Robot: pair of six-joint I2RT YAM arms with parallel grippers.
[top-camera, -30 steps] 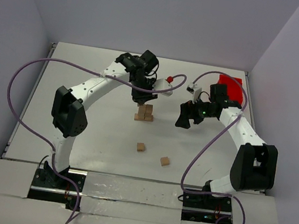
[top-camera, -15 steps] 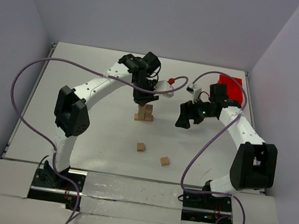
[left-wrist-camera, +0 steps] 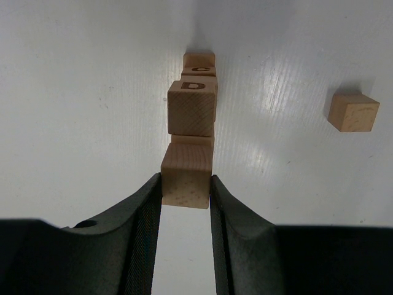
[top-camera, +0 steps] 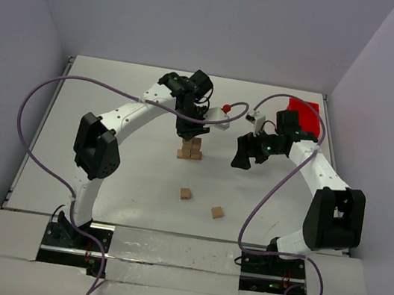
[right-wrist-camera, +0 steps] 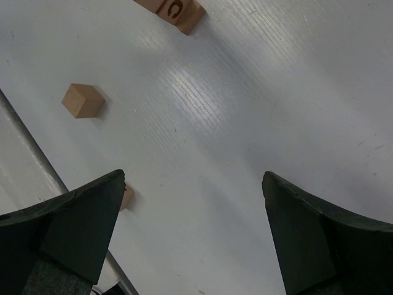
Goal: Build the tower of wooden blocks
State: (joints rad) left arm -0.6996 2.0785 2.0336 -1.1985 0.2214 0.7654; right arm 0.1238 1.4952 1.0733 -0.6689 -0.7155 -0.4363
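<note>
Left gripper [left-wrist-camera: 186, 183]: clenched on one wood block [left-wrist-camera: 186, 174], one dark finger flat against each side face.
Left arm posture: reached out over mid-table, wrist pointing down at the stack.
Held block position: directly over the left part of the tower [top-camera: 191, 149]; contact with the cube beneath cannot be told.
Tower location: middle of the table [top-camera: 112, 111], slightly toward the far side, between the two grippers.
Tower detail: in the left wrist view, a cube lettered D [left-wrist-camera: 191, 106] just beyond the held block, and a cube lettered C [left-wrist-camera: 199, 64] lower down behind it.
Right gripper [right-wrist-camera: 193, 178]: released, jaws spread wide, nothing between them, hanging above bare table to the right of the tower.
Loose blocks: two on the near side of the tower, one [top-camera: 185, 193] almost straight in front of it, the other [top-camera: 217, 212] nearer and further right; apart from each other and from the tower.
Red bin [top-camera: 305, 113]: far right corner of the table, behind the right arm.
</note>
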